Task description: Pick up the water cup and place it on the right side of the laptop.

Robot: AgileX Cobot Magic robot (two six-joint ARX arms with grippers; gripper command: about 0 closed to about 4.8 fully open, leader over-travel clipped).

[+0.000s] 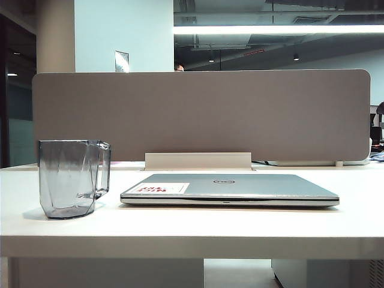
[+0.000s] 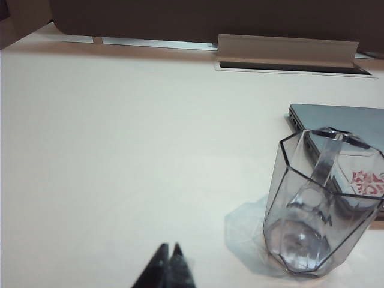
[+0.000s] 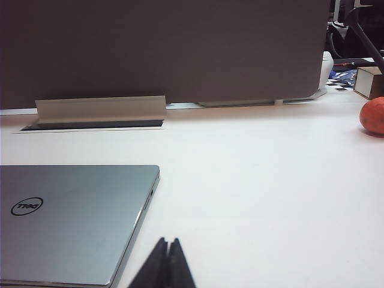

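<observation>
1. Left gripper (image 2: pixel 169 247): only the dark finger tips show in the left wrist view. The fingers are pressed together, tips meeting, nothing between them. They hang above bare surface (image 2: pixel 120 150), apart from the water cup (image 2: pixel 318 210), which stands off to one side of them.
2. Right gripper (image 3: pixel 167 243): same pose in the right wrist view. The fingers are closed tip to tip and hold nothing. They sit just off the laptop's (image 3: pixel 78 216) near corner, over bare surface.
3. Neither arm appears in the exterior view; both grippers are outside that picture.
4. Water cup (image 1: pixel 72 177): upright on the surface (image 1: pixel 192 228), at the left of the exterior view, to the left of the laptop (image 1: pixel 231 187). Its handle points toward the laptop. A small gap separates cup and laptop; not touching.
5. Laptop: lid shut, lying flat mid-surface. Round logo (image 1: pixel 223 181) on the lid; white sticker (image 1: pixel 157 188) with red print near the lid's left end.
6. Grey divider panel (image 1: pixel 201 114) stands behind the laptop, with a pale cable-slot flap (image 1: pixel 198 161) at its foot.
7. An orange-red round object (image 3: pixel 372 115) lies far off on the surface in the right wrist view, well apart from the laptop; too blurred to identify.
</observation>
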